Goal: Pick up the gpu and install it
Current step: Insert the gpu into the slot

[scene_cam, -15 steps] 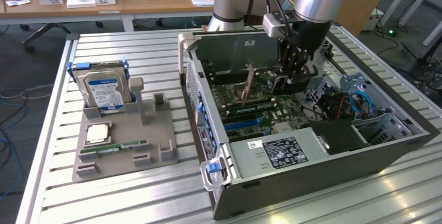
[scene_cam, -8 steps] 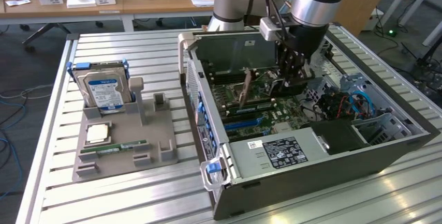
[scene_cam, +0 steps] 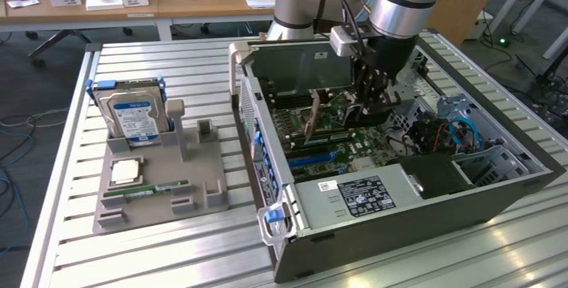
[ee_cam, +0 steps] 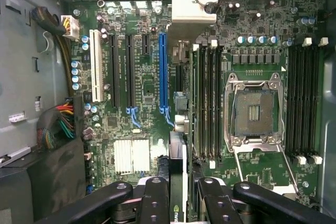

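My gripper (scene_cam: 371, 102) reaches down into the open computer case (scene_cam: 497, 188), over the motherboard (scene_cam: 355, 148). It is shut on the gpu (ee_cam: 177, 150), a thin dark card seen edge-on between the black fingers (ee_cam: 155, 198). The card's silvery bracket (ee_cam: 191, 9) points toward the case's rear grille. The card hangs just above the board, beside the long blue slot (ee_cam: 163, 72) and roughly parallel to it. In the exterior view the gpu (scene_cam: 350, 116) shows as a dark shape under the gripper.
On the exterior view's left, a grey fixture (scene_cam: 204, 168) holds a hard drive (scene_cam: 133, 112), a green memory stick (scene_cam: 146, 189) and a chip (scene_cam: 124, 168). An empty processor socket (ee_cam: 254, 111), memory slots (ee_cam: 207, 103), cable bundles (ee_cam: 60, 121) and the power supply (scene_cam: 364, 195) surround the card.
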Motion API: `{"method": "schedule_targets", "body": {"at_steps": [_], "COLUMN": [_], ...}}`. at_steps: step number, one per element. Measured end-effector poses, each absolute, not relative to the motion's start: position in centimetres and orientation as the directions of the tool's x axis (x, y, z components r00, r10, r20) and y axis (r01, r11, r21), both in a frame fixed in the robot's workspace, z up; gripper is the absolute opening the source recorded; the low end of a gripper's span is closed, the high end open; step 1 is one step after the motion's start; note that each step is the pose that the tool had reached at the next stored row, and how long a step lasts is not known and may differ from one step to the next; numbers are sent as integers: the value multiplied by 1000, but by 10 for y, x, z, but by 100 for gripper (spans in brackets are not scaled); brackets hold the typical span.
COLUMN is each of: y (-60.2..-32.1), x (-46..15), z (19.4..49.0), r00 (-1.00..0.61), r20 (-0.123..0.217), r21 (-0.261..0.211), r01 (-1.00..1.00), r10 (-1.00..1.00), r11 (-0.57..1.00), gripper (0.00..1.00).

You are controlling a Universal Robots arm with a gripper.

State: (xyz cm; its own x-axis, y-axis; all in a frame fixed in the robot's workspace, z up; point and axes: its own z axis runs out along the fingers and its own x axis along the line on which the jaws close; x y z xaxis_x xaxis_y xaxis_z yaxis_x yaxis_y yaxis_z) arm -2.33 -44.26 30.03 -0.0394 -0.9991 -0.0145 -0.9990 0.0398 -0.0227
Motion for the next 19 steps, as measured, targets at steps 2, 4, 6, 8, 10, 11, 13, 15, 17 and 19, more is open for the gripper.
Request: {"method": "schedule_targets", "body": {"at_steps": [2, 4, 6, 8, 10, 11, 13, 15, 17, 19], "y": [-443, -443, -443, -443, -443, -443, -443, -443, -443, -443], "x": [-23, -24, -24, -25, -26, -27, -29, -30, -32, -34], "z": [300, 300, 300, 300, 300, 300, 300, 300, 300, 300], "r00": [-40, -40, -40, -40, -39, -39, -39, -39, -39, -39], "r20": [-14, -14, -15, -15, -15, -15, -15, -15, -15, -15], "r21": [-23, -23, -23, -23, -23, -24, -25, -27, -29, -31], "r01": [-999, -999, -999, -999, -999, -999, -999, -999, -999, -999], "r10": [-999, -999, -999, -999, -999, -999, -999, -999, -999, -999], "r11": [40, 40, 40, 40, 40, 40, 40, 40, 40, 40], "gripper": [26, 26, 26, 26, 26, 26, 26, 26, 26, 26]}}
